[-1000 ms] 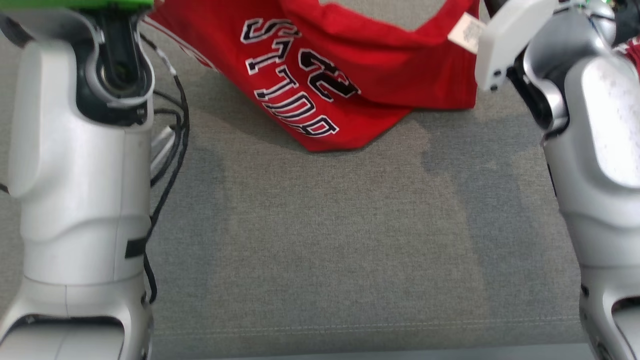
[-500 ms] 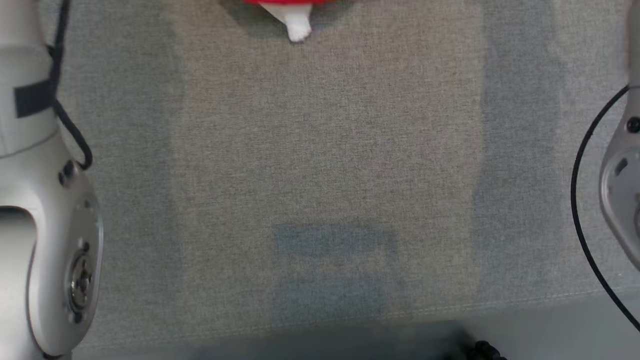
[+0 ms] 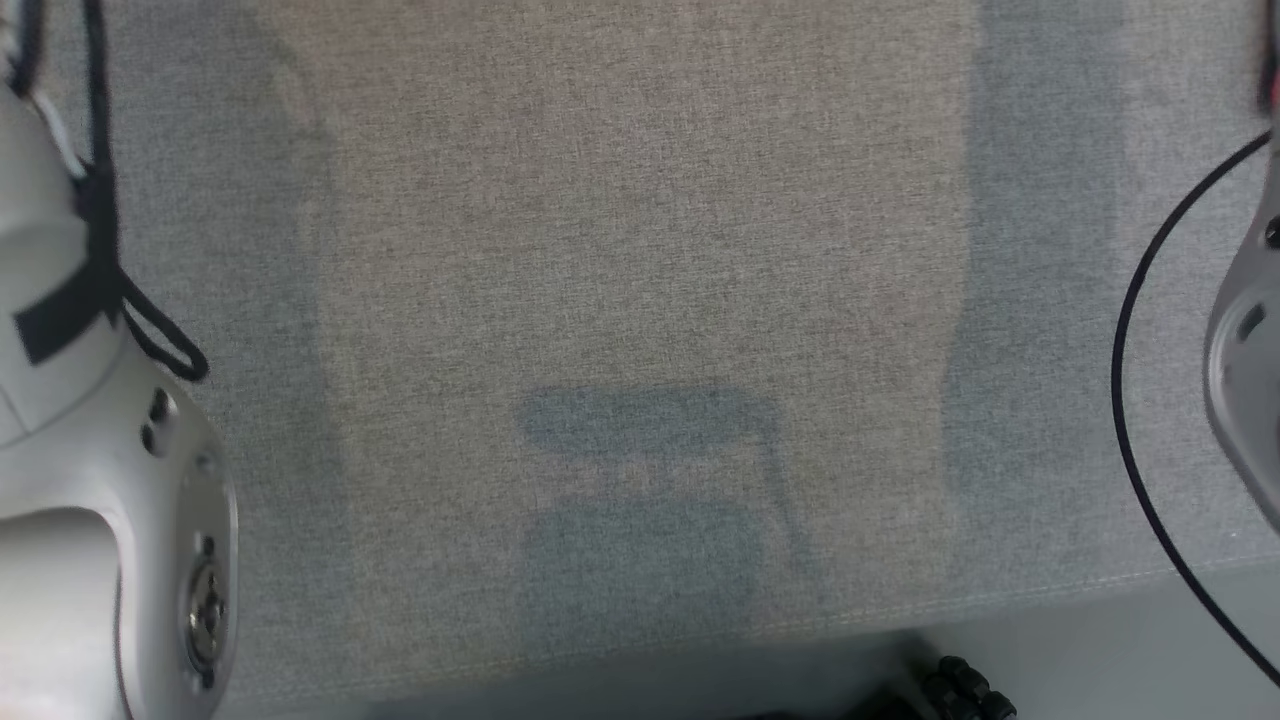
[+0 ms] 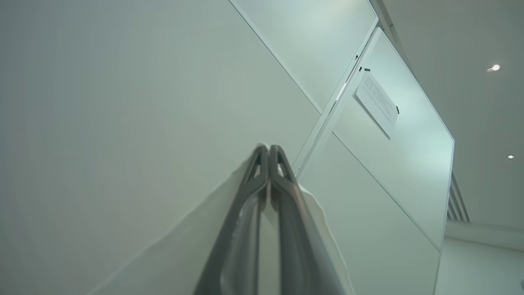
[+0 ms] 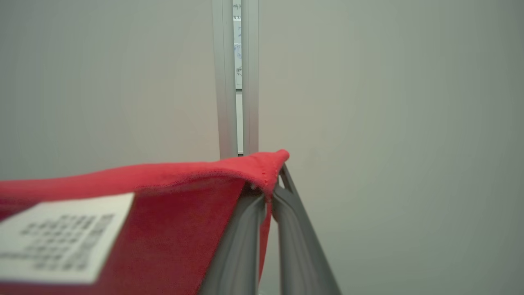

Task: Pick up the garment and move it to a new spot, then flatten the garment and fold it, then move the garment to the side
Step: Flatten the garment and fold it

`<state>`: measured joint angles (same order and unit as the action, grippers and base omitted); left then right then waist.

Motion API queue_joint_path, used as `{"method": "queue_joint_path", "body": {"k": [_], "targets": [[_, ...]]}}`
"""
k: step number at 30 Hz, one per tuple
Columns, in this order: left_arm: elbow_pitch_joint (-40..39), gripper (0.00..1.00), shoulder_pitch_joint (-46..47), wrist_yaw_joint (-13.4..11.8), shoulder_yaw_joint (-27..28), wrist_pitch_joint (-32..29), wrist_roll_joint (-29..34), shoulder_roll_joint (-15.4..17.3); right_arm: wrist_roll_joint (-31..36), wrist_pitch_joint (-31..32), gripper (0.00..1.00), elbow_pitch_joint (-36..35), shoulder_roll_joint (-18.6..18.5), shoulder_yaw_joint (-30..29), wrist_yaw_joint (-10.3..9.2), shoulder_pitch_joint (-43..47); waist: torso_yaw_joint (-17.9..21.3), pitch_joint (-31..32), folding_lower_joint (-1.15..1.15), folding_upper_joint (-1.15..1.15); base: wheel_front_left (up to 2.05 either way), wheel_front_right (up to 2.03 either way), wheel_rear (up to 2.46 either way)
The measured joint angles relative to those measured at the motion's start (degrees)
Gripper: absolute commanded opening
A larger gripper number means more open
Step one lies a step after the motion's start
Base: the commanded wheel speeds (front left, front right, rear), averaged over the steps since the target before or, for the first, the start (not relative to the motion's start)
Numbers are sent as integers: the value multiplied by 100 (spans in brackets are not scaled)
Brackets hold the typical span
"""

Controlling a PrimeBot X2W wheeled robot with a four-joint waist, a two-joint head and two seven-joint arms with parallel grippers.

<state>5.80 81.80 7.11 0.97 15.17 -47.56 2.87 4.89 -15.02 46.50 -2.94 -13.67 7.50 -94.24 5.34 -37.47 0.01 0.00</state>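
The garment [image 5: 163, 213] is red, with a white printed label [image 5: 61, 237] sewn near its edge. In the right wrist view my right gripper [image 5: 272, 184] is shut on its hemmed edge, and the cloth drapes away to the left of the fingers. My left gripper [image 4: 269, 148] is shut too, fingers pressed together and pointing up at a pale wall. A thin white piece of cloth [image 4: 188, 258] is pinched at its tips and hangs down both sides. In the head view the pale left forearm [image 3: 90, 480] and right arm [image 3: 1245, 370] stand at the edges.
A grey cloth-covered table [image 3: 640, 250] lies below, its front edge [image 3: 1000, 595] near the bottom. A black cable [image 3: 1130, 400] loops beside the right arm, and a black connector [image 3: 965, 685] sits below the table edge. Wall panels with a paper notice [image 4: 376, 104] stand ahead.
The head view has shifted. The red garment, hanging at the top a second ago, has passed out over the top edge. Both grippers stay shut.
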Motion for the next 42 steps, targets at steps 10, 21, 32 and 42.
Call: {"method": "queue_joint_path", "body": {"k": [10, 21, 32, 42], "targets": [[-294, 0, -2315, 19, -661, 0, 85, -8, 481, 4, 0, 308, -43, 1084, 3, 1759, -176, 227, 0, 0, 0, 0, 0], [-504, 0, -4858, -611, -1161, -2, -910, -8, 332, 1296, 0, -433, -561, 1774, 3, 3796, -290, 1143, -1, 0, 0, 0, 0], [68, 0, -6362, -1419, -1589, -157, -594, 43, -263, 3330, 0, -2094, -1162, 2679, 3, 5653, -403, 2077, -1, 0, 0, 0, 0], [-99, 0, -7449, -1731, -1600, -282, -897, 44, -815, 4595, 0, -3485, -1622, 2997, 3, 6791, -451, 2722, -1, 0, 0, 0, 0]]}}
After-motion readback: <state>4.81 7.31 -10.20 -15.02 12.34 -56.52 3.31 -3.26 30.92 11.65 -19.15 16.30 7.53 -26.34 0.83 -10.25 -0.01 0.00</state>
